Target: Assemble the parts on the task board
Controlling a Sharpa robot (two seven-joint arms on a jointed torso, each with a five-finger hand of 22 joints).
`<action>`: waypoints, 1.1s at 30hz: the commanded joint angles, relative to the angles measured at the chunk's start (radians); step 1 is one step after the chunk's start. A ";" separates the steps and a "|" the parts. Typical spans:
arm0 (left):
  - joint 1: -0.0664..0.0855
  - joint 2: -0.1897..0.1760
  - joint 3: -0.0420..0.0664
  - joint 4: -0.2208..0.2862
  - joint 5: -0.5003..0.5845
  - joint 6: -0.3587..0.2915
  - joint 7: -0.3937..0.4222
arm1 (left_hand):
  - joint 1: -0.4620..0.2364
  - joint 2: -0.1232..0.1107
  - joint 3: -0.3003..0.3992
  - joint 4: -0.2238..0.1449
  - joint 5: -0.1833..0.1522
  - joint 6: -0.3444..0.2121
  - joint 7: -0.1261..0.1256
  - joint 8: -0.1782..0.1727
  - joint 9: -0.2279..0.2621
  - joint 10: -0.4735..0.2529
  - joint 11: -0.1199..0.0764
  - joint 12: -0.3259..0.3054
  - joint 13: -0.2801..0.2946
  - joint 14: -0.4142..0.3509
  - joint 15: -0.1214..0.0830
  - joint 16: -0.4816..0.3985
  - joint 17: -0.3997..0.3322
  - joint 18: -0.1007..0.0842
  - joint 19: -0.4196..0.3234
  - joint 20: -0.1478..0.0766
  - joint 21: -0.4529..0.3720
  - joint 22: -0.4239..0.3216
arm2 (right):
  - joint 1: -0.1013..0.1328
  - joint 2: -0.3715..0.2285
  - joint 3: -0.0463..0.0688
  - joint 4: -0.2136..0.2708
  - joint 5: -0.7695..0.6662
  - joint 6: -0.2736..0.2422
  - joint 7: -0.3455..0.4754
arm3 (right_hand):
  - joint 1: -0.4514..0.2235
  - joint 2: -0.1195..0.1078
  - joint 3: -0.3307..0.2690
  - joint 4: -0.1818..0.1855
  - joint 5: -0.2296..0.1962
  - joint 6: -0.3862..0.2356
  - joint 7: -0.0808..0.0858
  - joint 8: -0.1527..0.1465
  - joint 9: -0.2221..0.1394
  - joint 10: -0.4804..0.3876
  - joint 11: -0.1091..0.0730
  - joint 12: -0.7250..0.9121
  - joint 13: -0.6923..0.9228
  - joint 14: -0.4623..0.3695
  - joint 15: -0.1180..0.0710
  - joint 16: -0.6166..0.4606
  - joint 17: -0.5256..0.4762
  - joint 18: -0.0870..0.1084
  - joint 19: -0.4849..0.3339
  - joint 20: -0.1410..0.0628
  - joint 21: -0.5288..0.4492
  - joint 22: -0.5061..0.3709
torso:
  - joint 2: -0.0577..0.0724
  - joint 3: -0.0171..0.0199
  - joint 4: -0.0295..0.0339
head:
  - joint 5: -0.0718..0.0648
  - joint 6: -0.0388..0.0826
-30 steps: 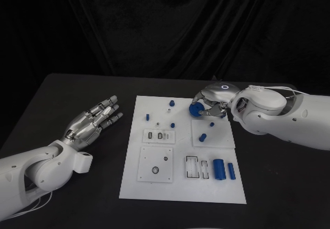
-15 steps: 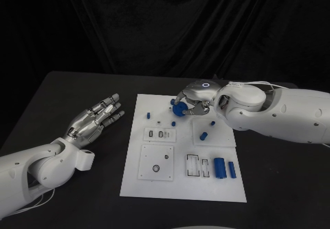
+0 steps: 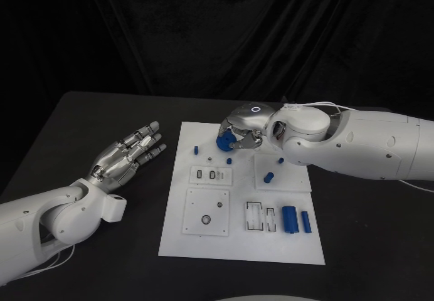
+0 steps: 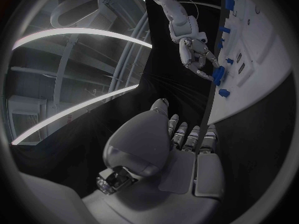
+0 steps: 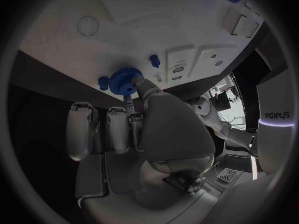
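Note:
The white task board (image 3: 239,248) lies in the middle of the black table. My right hand (image 3: 241,132) hovers over the board's far left part and pinches a blue gear (image 3: 223,142) at its fingertips. In the right wrist view the gear (image 5: 126,80) sits between the thumb and fingers of the right hand (image 5: 134,129), just above the board (image 5: 124,30) beside two small blue pegs. My left hand (image 3: 127,157) hovers open left of the board, holding nothing. The left wrist view shows the left hand (image 4: 181,139) and, farther off, the gear (image 4: 218,74).
Small blue pegs stand on the board at its far left (image 3: 194,150), middle (image 3: 229,161) and right (image 3: 280,161), with a larger one (image 3: 268,179) nearer. Two blue cylinders (image 3: 290,219) lie at the near right, beside white slotted blocks (image 3: 259,218).
My right hand has carried the blue gear leftward across the far end of the board. The left hand has stayed where it was.

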 commanded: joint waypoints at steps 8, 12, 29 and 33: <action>0.000 0.002 0.001 0.000 -0.001 0.016 0.128 | 0.008 -0.005 0.006 -0.002 0.006 -0.003 0.006 0.004 0.000 -0.003 -0.001 0.003 0.001 -0.001 0.005 0.006 0.001 0.018 0.003 0.006 0.005 0.001 | 0.001 0.016 0.001 -0.018 -0.008 0.023 0.008 | -0.012 -0.017 0.032 0.011 -0.008 -0.079 -0.001 0.005 0.218 0.102 -0.001 0.003 0.263 0.058 -0.003 -0.058 0.091 0.026 -0.029 0.002 -0.057 0.087 | 0.000 0.0011 -0.0004 | 0.002 -0.005; -0.001 0.004 0.001 -0.001 -0.001 0.017 0.128 | 0.008 -0.005 0.006 -0.002 0.006 -0.003 0.006 0.004 0.000 -0.003 -0.001 0.003 0.001 -0.001 0.005 0.006 0.001 0.018 0.003 0.006 0.005 0.001 | 0.001 0.015 0.001 -0.020 -0.008 0.028 0.003 | -0.010 -0.032 0.053 0.008 -0.009 -0.137 -0.009 -0.073 0.167 0.102 -0.007 0.003 0.263 0.056 -0.006 -0.076 0.080 0.029 -0.034 -0.001 -0.076 0.078 | 0.000 0.0011 0.0007 | 0.001 -0.003; -0.001 0.005 0.001 -0.005 -0.001 0.019 0.128 | 0.009 -0.005 0.008 -0.004 0.007 -0.004 0.006 0.004 0.000 -0.003 -0.001 0.003 0.001 -0.001 0.007 0.006 0.001 0.018 0.003 0.008 0.005 0.001 | 0.001 -0.006 0.001 -0.015 -0.008 -0.002 -0.004 | 0.005 -0.036 0.073 -0.011 -0.004 -0.291 -0.029 -0.166 0.051 0.102 -0.023 0.003 0.263 0.048 -0.019 -0.120 0.052 0.038 -0.051 -0.013 -0.124 0.051 | 0.000 0.0014 -0.0016 | 0.004 0.000; -0.001 0.003 0.001 -0.004 -0.001 0.020 0.129 | 0.009 -0.005 0.008 -0.004 0.007 -0.004 0.006 0.004 0.000 -0.003 -0.001 0.003 0.001 -0.001 0.007 0.006 0.001 0.018 0.003 0.008 0.005 0.001 | 0.001 -0.024 0.001 -0.006 -0.008 -0.032 0.002 | -0.001 -0.036 0.072 -0.009 -0.014 -0.261 -0.026 -0.161 0.056 0.102 -0.021 0.003 0.263 0.050 -0.018 -0.117 0.056 0.037 -0.048 -0.013 -0.123 0.054 | 0.000 0.0019 -0.0020 | 0.003 0.003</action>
